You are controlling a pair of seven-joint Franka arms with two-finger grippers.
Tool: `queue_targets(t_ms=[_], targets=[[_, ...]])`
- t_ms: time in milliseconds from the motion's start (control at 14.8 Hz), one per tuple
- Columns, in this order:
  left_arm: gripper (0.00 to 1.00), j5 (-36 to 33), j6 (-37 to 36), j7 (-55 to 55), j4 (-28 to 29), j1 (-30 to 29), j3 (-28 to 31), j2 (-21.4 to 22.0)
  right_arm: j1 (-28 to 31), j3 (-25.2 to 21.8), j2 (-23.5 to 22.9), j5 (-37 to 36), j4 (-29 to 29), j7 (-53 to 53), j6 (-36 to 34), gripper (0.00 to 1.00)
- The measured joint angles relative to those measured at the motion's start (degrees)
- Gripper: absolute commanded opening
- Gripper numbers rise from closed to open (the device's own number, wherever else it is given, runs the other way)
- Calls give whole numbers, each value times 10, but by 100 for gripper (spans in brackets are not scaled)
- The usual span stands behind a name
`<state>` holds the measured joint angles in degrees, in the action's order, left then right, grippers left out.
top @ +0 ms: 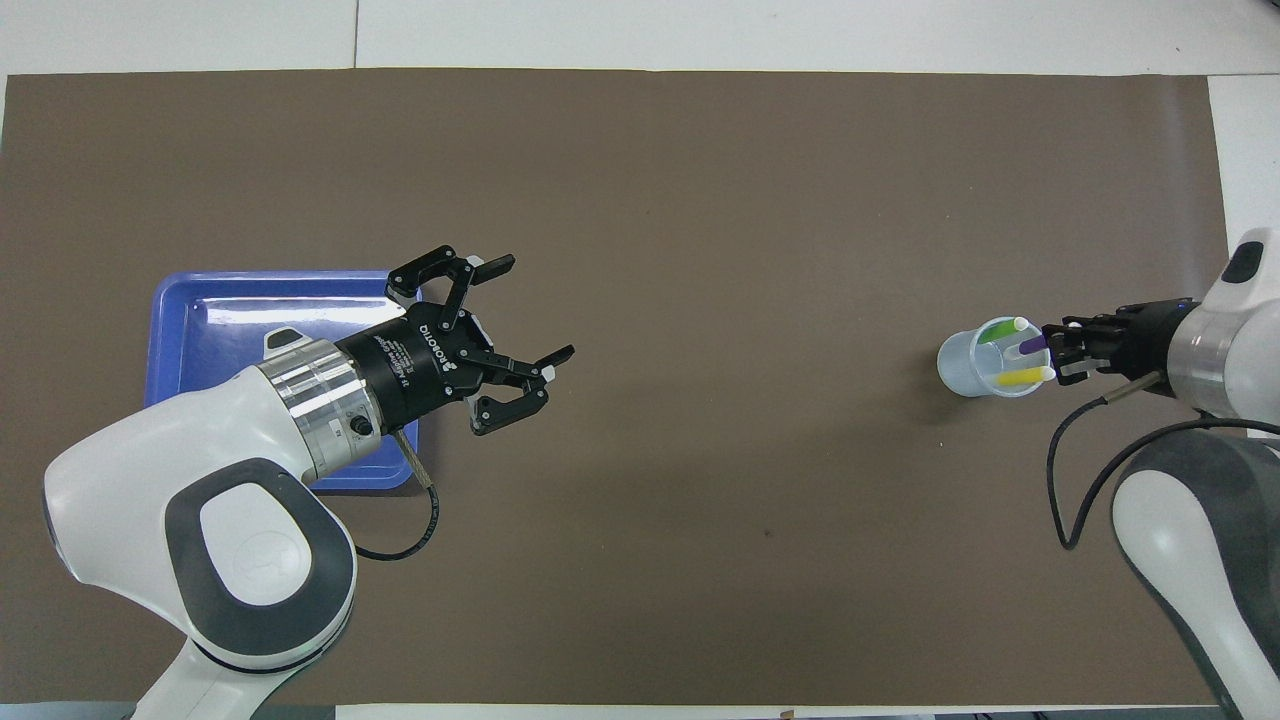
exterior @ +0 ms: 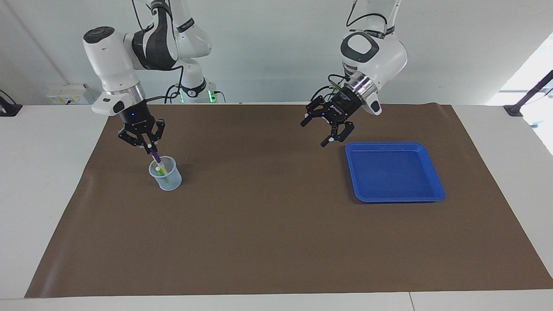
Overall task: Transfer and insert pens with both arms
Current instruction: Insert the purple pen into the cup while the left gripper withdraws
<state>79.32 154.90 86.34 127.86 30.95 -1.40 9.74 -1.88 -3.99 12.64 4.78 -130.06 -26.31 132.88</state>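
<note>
Brown matting (exterior: 276, 224) covers the table under me, with a white wall at my back. My right gripper (exterior: 150, 147) hangs directly over a small clear cup (exterior: 165, 173) toward my right arm's end of the table, fingertips pinched on the upper end of the purple pen (exterior: 155, 156), whose lower end already slants down into the cup. The green pen (top: 996, 331) and the yellow pen (top: 1025, 377) lean inside the same cup, pale ends up over the rim. My left gripper (exterior: 327, 129) waits with its fingers spread wide and nothing between them, in the air just beside the blue tray (exterior: 395, 172), which holds no pens.

As I judge it, this is the last pen going in, so the job is nearly done.

A pen like this should be light and stiff, smooth plastic that could slide or pivot between my pads if I hold it loosely. I grip it near the top, which keeps my fingers above the rim and the other two pens. The cup looks thin and light; a sideways nudge from the pen or my fingers could tip it, so I would let go only once the tip sits low inside, then lift straight up.
</note>
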Motion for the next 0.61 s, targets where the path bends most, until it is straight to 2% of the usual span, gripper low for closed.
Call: queue_targets(t_ms=[338,609], targets=[[100,0,7,0,0,-14,1,0,0,0,-9,7,-26,0,43,0],[100,-4,12,-1,0,-31,2,0,-1,0,-21,45,-37,0,57,0]])
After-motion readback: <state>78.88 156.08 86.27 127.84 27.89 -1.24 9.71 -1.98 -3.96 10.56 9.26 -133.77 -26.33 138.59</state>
